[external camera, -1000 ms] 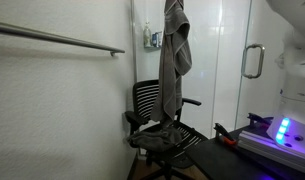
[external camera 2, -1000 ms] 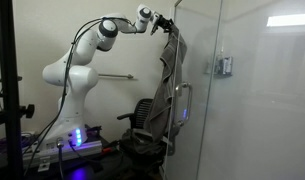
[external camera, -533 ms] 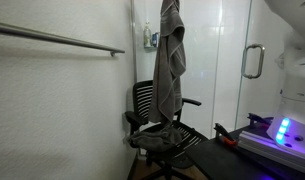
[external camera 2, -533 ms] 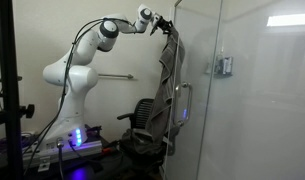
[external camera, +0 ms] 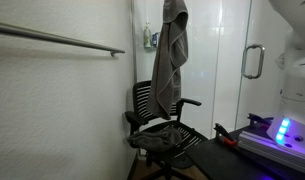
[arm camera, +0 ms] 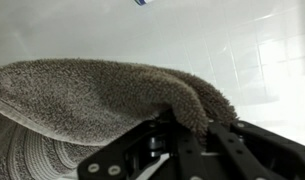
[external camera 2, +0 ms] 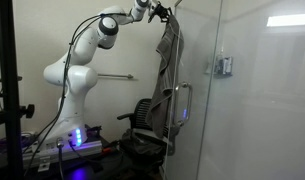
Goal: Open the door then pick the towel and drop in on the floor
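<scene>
Gripper [external camera 2: 158,11] clamped shut on the top fold of the towel [external camera: 173,55], which hangs high above the chair [external camera: 152,115], left of the door handle [external camera: 253,61]. Judged best: carry it sideways clear of the seat before release, so it reaches the floor. Towel [arm camera: 102,95]: grey-brown terry, limp, ribbed band.

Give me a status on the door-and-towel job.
Done: the tall white glossy door seems open, though that is hard to confirm. In hand: the gripper is shut on the grey terry towel, which hangs beside the black mesh chair. Left: releasing the towel so it drops.
</scene>
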Motion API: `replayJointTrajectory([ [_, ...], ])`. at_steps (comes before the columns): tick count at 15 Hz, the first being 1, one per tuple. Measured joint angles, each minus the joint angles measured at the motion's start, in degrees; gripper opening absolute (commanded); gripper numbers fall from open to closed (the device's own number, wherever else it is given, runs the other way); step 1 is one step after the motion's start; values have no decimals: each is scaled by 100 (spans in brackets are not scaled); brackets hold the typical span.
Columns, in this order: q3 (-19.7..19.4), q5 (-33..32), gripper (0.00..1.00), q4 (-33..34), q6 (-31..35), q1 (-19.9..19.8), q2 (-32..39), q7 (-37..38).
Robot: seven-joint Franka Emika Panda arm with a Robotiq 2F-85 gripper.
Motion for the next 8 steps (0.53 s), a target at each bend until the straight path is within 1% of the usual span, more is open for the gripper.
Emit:
replayJointTrajectory([
  [2, -34, 0, 2, 223, -393, 1, -90, 492],
  [3, -50, 0, 2, 326, -489, 1, -107, 754],
  [4, 171, -96, 2, 522, -527, -134, -104, 1005],
  [5, 275, -89, 2, 672, -423, -214, -68, 1108],
  [7, 53, 263, 2, 721, 31, -234, 61, 1040],
  [8, -42, 426, 8, 716, 195, -272, 137, 1040],
])
